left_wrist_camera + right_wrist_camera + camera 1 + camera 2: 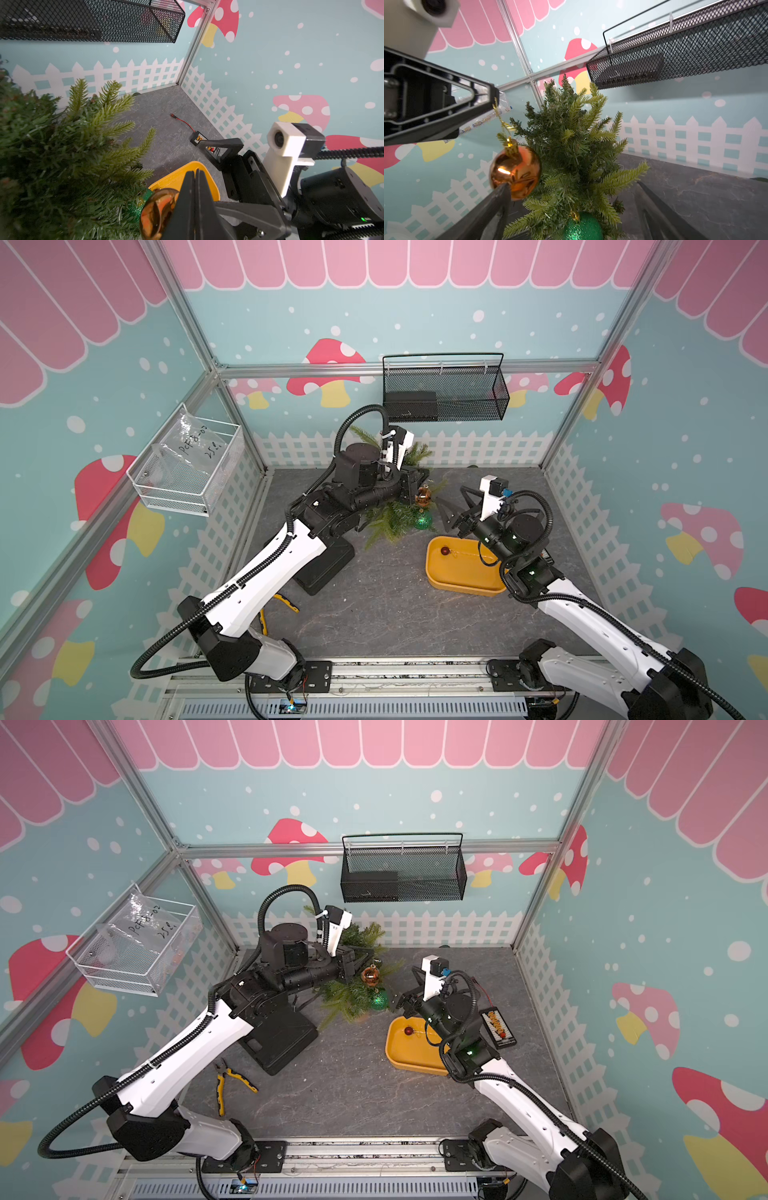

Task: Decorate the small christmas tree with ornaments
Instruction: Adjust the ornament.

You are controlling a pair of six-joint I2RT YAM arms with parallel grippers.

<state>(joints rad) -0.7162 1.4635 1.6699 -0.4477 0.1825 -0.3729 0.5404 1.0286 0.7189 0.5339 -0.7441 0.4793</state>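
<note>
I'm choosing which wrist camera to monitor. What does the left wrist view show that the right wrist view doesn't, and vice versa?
Only the left wrist view: the yellow tray and a small black board with a red wire. Only the right wrist view: the gold string pinched in the left gripper. Both: the small christmas tree, the orange-gold ball, the black mesh basket.
</note>
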